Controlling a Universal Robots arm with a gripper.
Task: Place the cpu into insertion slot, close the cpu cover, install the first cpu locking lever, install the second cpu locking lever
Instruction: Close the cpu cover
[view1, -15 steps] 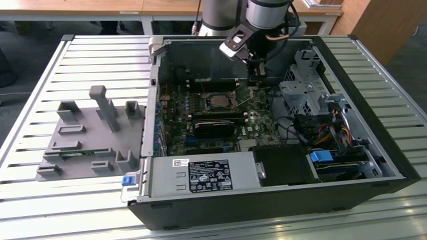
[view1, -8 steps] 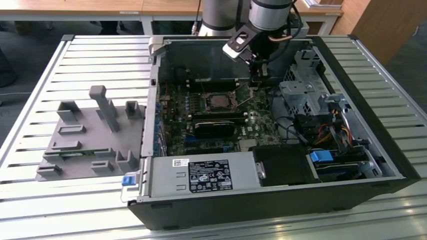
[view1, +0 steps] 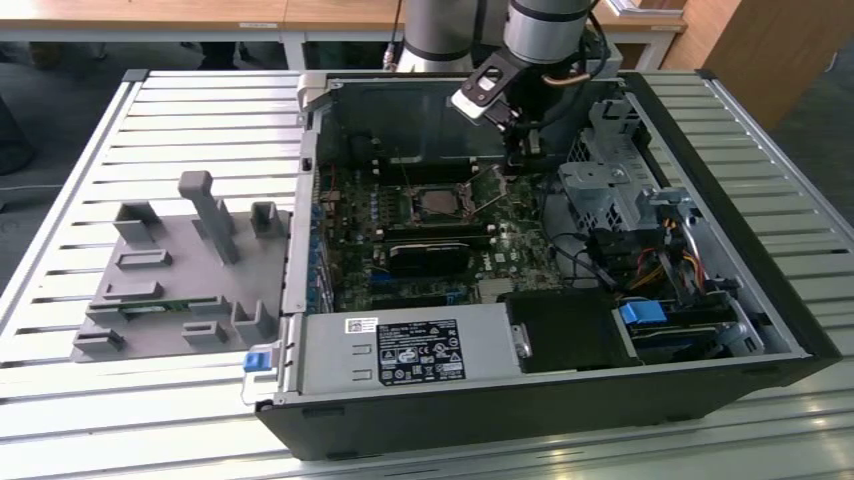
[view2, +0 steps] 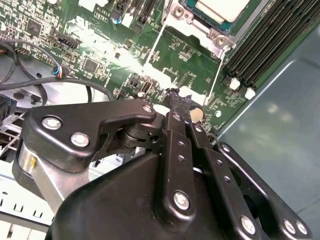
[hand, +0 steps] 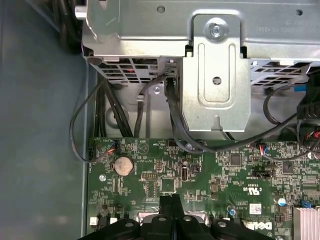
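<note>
Gripper (view2: 176, 97), jaws together, is hovering just above the green board (hand: 225, 180).
The cpu (view2: 222, 7) is sitting in the insertion slot (view1: 438, 203), eight o'clock from the gripper in the exterior view; dropping off-line risks scraping board parts.
</note>
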